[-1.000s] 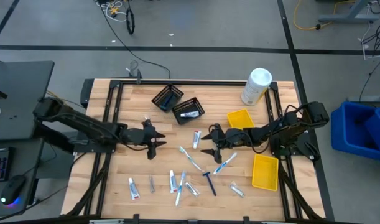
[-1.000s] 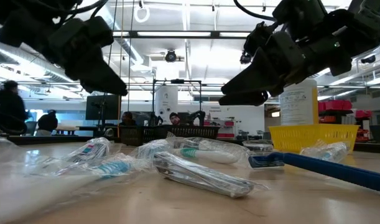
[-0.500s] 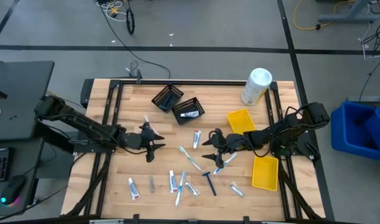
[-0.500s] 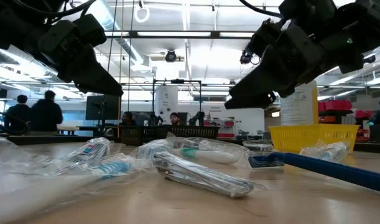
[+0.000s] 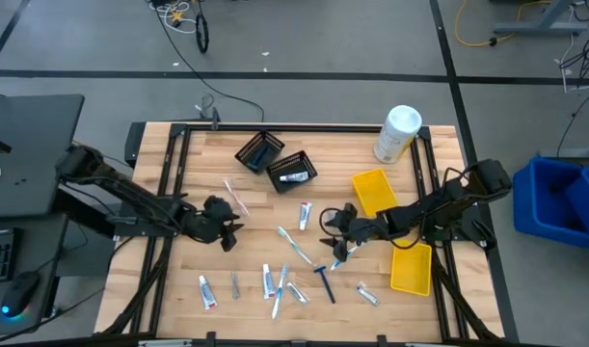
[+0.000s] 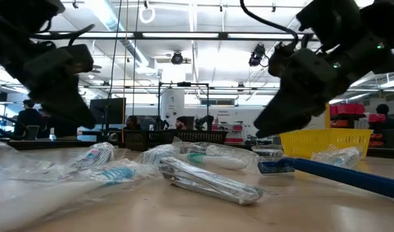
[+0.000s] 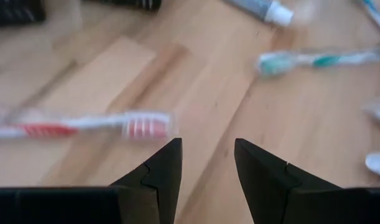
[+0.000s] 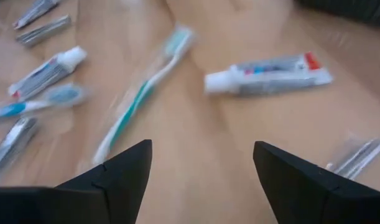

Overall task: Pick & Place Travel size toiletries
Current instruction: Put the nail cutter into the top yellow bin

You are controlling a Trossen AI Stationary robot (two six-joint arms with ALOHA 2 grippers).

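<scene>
Toiletries (image 5: 296,244) mid-table, both jaws apart.

no legible text, canister label print too blurred

I count the travel size toiletries (image 5: 292,253) scattered flat on the worktop, mostly in the lower middle of the high view. A red-and-white toothbrush (image 5: 235,196) lies apart at centre left. A white toothpaste tube (image 5: 304,215) sits mid-frame, with a teal-white toothbrush (image 5: 295,244) slanting just below it. Lower down I see a dark blue razor (image 5: 325,282), a red-marked tube (image 5: 206,290) and a small silver piece (image 5: 368,294).
</scene>
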